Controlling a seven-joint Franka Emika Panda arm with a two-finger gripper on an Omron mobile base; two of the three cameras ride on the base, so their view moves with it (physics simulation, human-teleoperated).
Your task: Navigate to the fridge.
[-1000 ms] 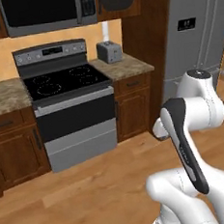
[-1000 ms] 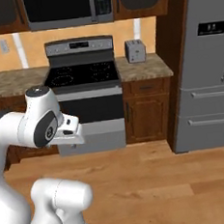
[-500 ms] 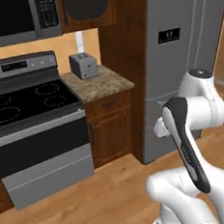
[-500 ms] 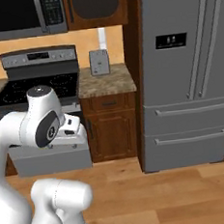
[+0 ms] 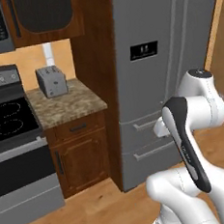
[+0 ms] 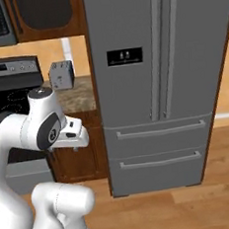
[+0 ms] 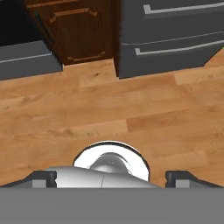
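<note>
Directly ahead, the fridge [image 7: 170,39] stands beyond the wide-spread end effector [image 7: 111,178], apart.

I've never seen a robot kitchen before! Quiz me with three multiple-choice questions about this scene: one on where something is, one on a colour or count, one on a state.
1. Where does the toaster stand?
A. on the stone counter between stove and fridge
B. on the floor
C. on top of the fridge

2. How many drawers with horizontal handles does the fridge have at the bottom?
A. none
B. two
C. four

3. What state are the fridge doors in?
A. both wide open
B. one open
C. both closed

Answers: 1 A, the toaster sits on the counter beside the stove. 2 B, two handles lie one above the other. 3 C, the doors meet flush at the long vertical handles.
</note>
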